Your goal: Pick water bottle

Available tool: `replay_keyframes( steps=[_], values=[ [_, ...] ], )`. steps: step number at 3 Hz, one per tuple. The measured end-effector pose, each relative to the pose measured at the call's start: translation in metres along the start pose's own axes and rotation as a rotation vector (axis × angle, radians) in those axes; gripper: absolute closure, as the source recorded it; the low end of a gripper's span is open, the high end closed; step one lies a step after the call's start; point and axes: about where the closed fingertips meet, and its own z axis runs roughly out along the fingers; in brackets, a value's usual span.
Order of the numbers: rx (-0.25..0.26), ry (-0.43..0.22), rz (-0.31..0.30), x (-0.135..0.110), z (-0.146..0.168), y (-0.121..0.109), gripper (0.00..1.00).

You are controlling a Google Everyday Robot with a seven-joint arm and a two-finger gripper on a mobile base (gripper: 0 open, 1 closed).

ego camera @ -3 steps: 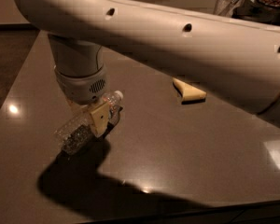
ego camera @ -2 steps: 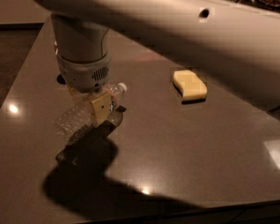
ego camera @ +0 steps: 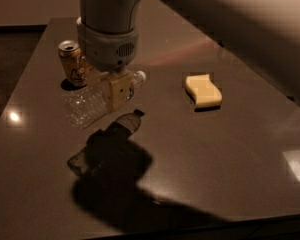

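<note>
The water bottle (ego camera: 87, 105) is clear crinkly plastic with a white cap (ego camera: 139, 76). It lies level in my gripper (ego camera: 114, 95), a little above the dark table (ego camera: 230, 149), and its shadow falls apart from it on the table below. The gripper hangs from the white wrist at upper left and is shut across the bottle near its neck. One tan finger (ego camera: 120, 91) shows in front of the bottle, and the other is hidden behind it.
A gold-orange soda can (ego camera: 72, 63) stands upright just behind and left of the gripper. A yellow sponge (ego camera: 204, 90) lies on the table to the right. The table's left edge and near edge are in view.
The gripper has risen with the water bottle in it, lifting the bottle off the table. The soda can has come into view behind the arm.
</note>
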Motion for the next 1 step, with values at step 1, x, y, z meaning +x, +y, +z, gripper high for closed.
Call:
replay_keyframes(
  steps=[1],
  values=[
    [0.023, -0.004, 0.0, -0.001, -0.0014, -0.0057, 1.0]
  ],
)
